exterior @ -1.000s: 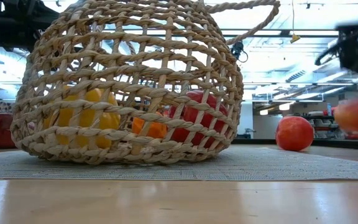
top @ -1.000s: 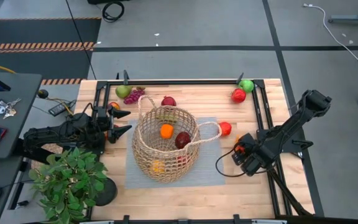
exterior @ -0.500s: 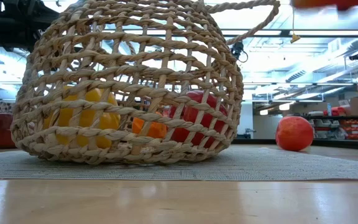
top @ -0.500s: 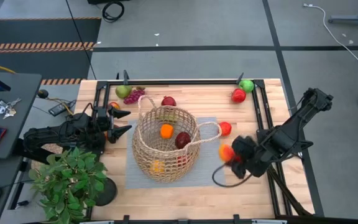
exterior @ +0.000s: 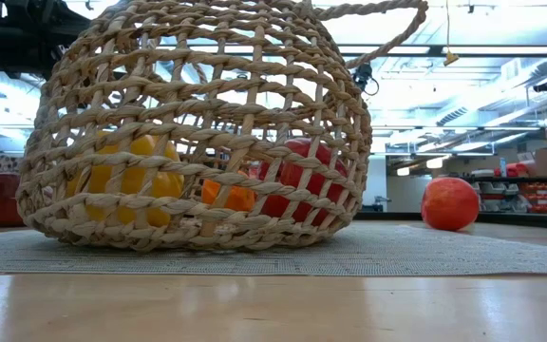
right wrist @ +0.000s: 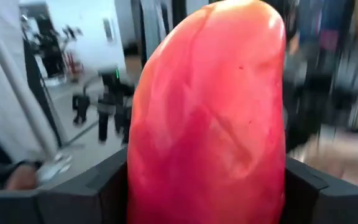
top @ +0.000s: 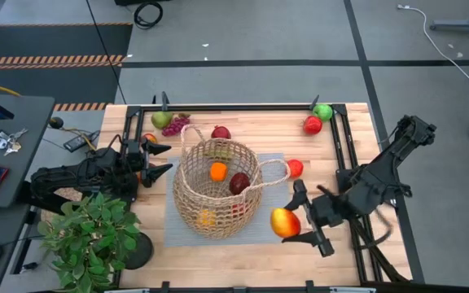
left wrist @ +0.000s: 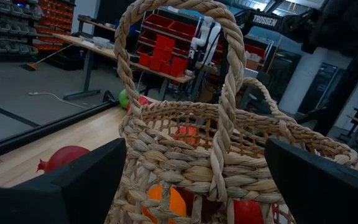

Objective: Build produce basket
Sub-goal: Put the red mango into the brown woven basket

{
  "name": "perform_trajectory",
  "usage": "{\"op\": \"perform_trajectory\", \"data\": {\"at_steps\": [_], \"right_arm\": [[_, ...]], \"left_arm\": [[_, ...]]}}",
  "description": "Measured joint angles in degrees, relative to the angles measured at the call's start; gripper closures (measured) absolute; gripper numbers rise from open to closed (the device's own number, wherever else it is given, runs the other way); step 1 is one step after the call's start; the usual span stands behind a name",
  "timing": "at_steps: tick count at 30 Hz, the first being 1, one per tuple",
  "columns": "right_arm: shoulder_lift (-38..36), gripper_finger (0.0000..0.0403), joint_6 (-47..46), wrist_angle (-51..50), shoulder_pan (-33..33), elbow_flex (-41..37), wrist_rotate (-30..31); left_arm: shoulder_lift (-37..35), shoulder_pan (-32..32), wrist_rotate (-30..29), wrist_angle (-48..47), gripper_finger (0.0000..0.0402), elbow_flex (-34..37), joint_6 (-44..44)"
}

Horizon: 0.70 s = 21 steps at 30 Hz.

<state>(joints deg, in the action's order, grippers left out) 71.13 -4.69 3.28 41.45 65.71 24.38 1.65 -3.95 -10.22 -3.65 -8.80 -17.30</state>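
Beside basket [top: 216,194]: R-held fruit [top: 282,221], newly higher.

A wooden table [top: 243,252] carries a grey mat [top: 269,224], loose produce [top: 313,124] and a potted plant [top: 88,236].

Tan wicker basket [top: 216,194] on grey mat, several produce pieces inside; red-yellow fruit [top: 283,222] just beside it.
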Motion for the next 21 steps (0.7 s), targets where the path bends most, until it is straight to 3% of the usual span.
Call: {"op": "perform_trajectory", "data": {"at_steps": [5,11,16,21], "right_arm": [[0.0,0.0122,14.7,12.8,0.0,0.0,2.7],[-0.3,0.0122,31.1,16.5,0.0,0.0,10.1],[-0.4,0.0122,32.3,15.0,0.0,0.0,24.3],[-0.9,0.0125,31.7,2.1,-0.4,3.6,28.8]], "left_arm": [[0.0,0.0,0.0,0.0,0.0012,0.0,0.0],[0.0,0.0,0.0,0.0,0.0012,0.0,0.0],[0.0,0.0,0.0,0.0,0.0012,0.0,0.0],[0.0,0.0,0.0,0.0,0.0012,0.0,0.0]]}}
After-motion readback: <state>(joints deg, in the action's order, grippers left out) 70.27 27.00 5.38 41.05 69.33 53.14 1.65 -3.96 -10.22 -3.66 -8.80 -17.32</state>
